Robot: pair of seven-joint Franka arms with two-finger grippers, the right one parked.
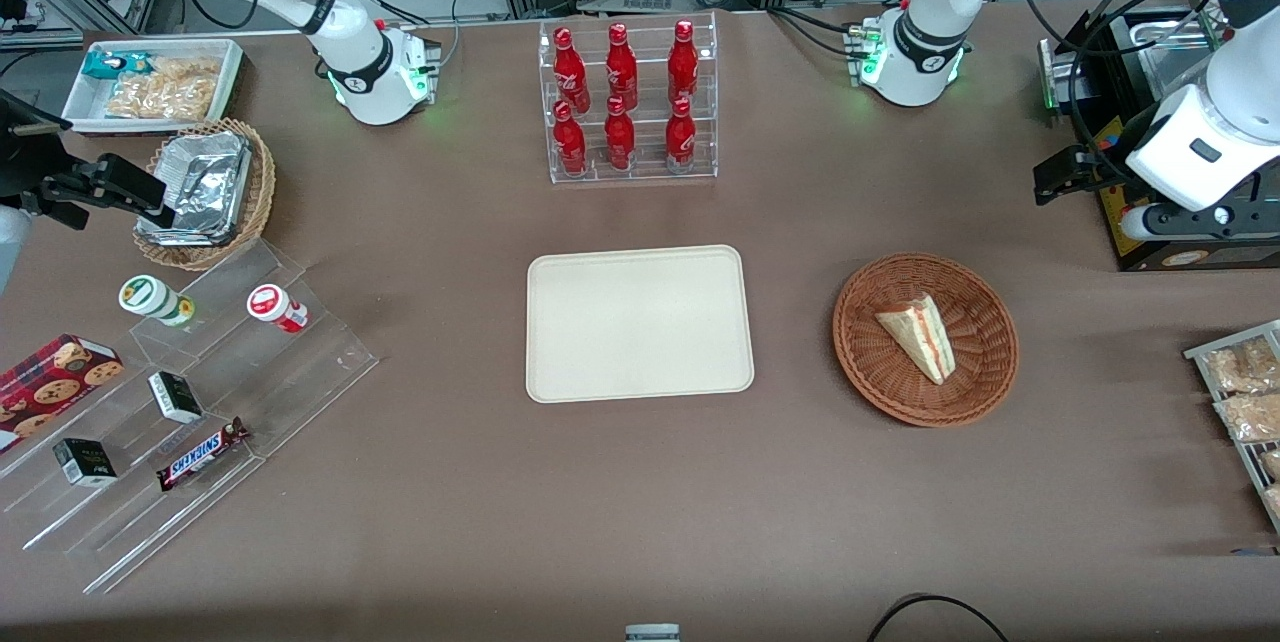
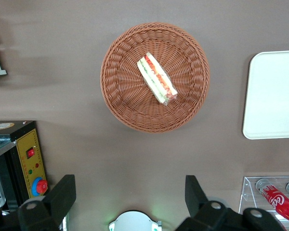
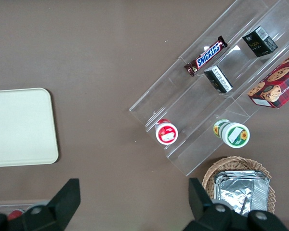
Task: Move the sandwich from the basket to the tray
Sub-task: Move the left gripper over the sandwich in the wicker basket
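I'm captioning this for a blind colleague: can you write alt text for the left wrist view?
A sandwich lies in a round woven basket on a brown table, with a cream tray beside it. The open end effector hangs above the table, apart from the basket.

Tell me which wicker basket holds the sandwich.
The reddish-brown round basket, beside the tray; the tan basket holds foil containers. The gripper hovers open off to the side of it.

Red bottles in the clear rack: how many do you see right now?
6. Upper tier: bottles at. Lower tier. None appears hidden. The pincer hangs open, high above the table near the basket.
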